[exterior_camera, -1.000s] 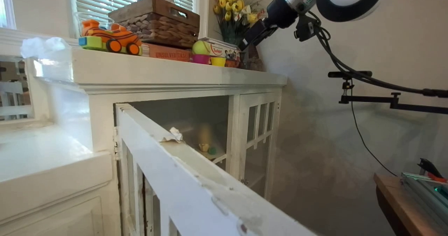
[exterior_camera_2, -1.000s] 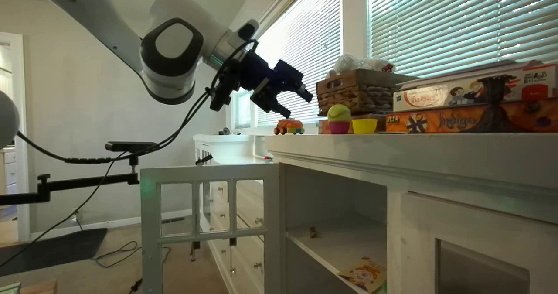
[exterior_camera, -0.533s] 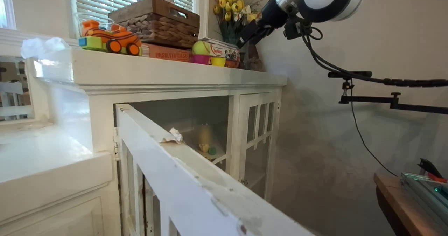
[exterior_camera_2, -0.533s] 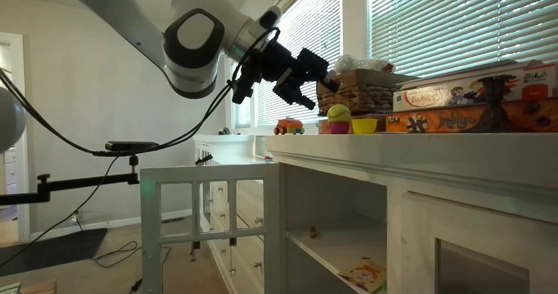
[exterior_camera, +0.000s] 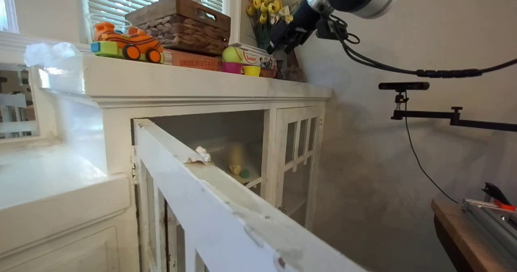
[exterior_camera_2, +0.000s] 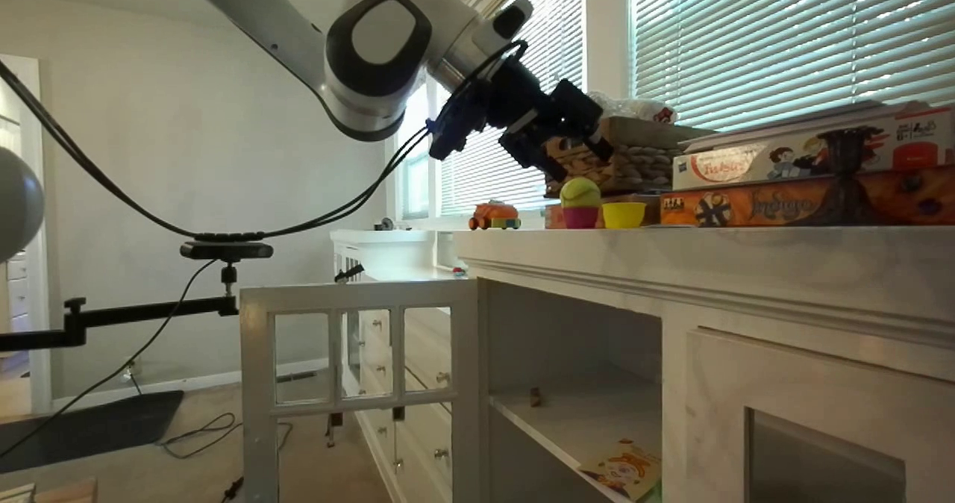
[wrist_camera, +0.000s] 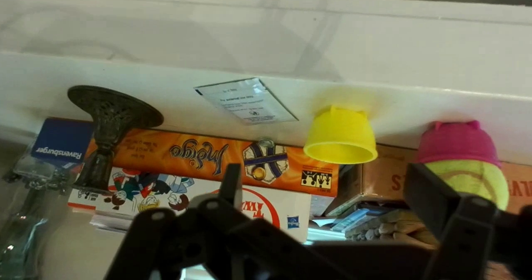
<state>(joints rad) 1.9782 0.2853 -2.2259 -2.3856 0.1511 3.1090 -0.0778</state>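
1. End effector [exterior_camera_2: 582, 162]: jaws apart, nothing gripped, suspended above the worktop [wrist_camera: 178, 87].
2. Yellow cup [wrist_camera: 338, 132]: upright on the worktop, near but apart from the pink cup [wrist_camera: 457, 143].
3. Yellow-green ball [wrist_camera: 474, 178]: seated in the pink cup.
4. Small packet [wrist_camera: 249, 102]: lying flat near the yellow cup.

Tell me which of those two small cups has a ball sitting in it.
The pink cup: a yellow-green ball rests in its mouth, bulging past the rim. The yellow cup beside it shows no ball above its rim.
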